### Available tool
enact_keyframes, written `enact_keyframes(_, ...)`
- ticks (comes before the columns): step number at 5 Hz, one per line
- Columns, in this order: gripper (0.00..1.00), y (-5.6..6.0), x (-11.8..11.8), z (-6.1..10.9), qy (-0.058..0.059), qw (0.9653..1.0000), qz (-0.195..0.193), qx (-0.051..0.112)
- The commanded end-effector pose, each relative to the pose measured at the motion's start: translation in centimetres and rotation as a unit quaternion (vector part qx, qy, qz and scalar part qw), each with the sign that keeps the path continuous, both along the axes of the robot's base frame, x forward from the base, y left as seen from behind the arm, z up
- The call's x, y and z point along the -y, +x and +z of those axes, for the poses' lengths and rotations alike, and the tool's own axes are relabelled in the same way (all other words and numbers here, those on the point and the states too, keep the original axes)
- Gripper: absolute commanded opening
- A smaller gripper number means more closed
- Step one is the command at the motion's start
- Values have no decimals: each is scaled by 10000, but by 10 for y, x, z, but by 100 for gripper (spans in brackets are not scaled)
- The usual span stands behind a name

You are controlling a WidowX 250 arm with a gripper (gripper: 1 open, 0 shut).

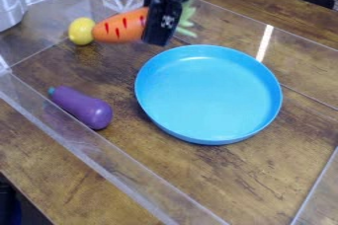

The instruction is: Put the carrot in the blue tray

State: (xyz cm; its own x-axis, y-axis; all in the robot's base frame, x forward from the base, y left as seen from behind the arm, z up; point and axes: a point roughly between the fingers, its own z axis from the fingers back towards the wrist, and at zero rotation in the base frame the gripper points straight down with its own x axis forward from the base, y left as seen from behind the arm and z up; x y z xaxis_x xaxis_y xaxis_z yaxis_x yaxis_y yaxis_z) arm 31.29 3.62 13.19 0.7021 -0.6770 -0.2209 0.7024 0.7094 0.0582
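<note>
The claw hangs pointing almost straight down, just beyond the far left edge of the blue tray, and its jaws are clamped tight on the carrot. It pinches the thick end, where the green leaves poke out on the side nearer the tray, so the orange body sticks out sideways, roughly level, tip pointing away from the tray. Holding it by the fat end that way looks sensible to me: the fingers get the widest part to bite on, and the long taper hangs free without dragging on anything.

The carrot is up in the air, clear of the wooden table, not yet over the tray's rim but close to it. I'd judge the carry is about halfway done; what remains is a short swing across the rim and a release above the tray's bare blue floor.

Farther out from the tray, past the carrot's tip, a yellow lemon sits on the table. A purple eggplant lies well to the tray's left, nearer me, and a clear plastic barrier runs along the table's front edge
</note>
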Motion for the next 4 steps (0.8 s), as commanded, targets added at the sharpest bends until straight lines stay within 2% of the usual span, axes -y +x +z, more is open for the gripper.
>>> enact_keyframes(1, 0, -8, 20, 24, -8, 9989, -237, 393)
enact_keyframes(2, 0, -13, 37, 19, -46, 9984, -420, 368)
enact_keyframes(3, 0, -10, 39, 13, -40, 9980, -489, 389)
enact_keyframes(4, 100, -7, 40, 2, -68, 9980, -511, 360)
